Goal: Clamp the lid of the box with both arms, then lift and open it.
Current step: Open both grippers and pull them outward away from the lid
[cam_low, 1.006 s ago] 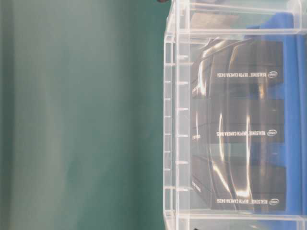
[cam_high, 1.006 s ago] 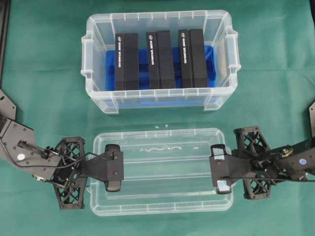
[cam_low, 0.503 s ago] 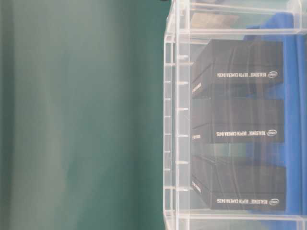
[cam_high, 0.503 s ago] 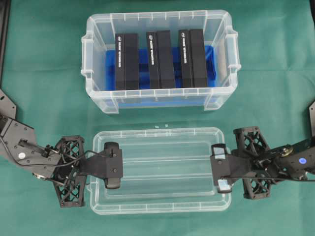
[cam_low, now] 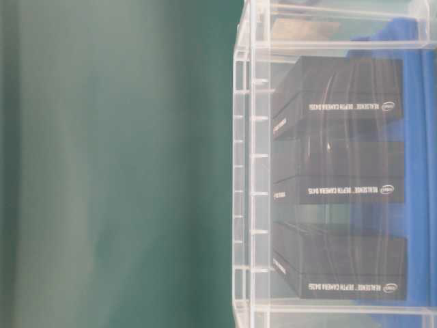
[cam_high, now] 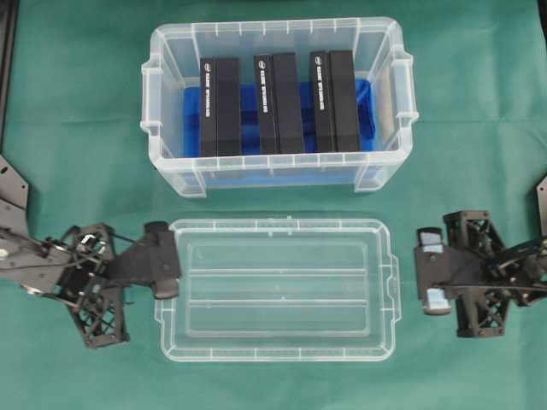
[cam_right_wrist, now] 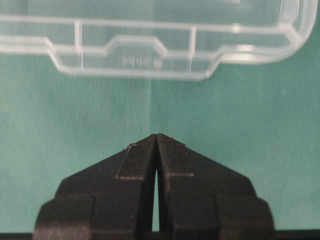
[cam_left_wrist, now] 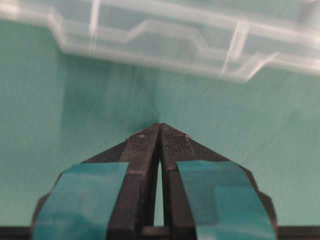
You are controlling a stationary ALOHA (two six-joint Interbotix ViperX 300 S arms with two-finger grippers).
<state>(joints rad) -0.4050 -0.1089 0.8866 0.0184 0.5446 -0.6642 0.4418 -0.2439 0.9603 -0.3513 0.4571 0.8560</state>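
Since the lid (cam_high: 278, 289) lies flat near the open box (cam_high: 273, 98), your left pincer (cam_high: 162, 272) and right pincer (cam_high: 430, 282) sit clenched, empty, just outside its ends.

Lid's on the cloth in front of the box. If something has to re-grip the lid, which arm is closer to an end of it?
Left. The left gripper, shut, sits right at the lid's left end. The right gripper, also shut, stands clearly off the right end tab, with bare cloth between.

Left hand (cam_high: 162, 272) pulled back off lid (cam_high: 278, 289); right hand (cam_high: 430, 282) withdrawn too; both now closed, clear of lid ends.
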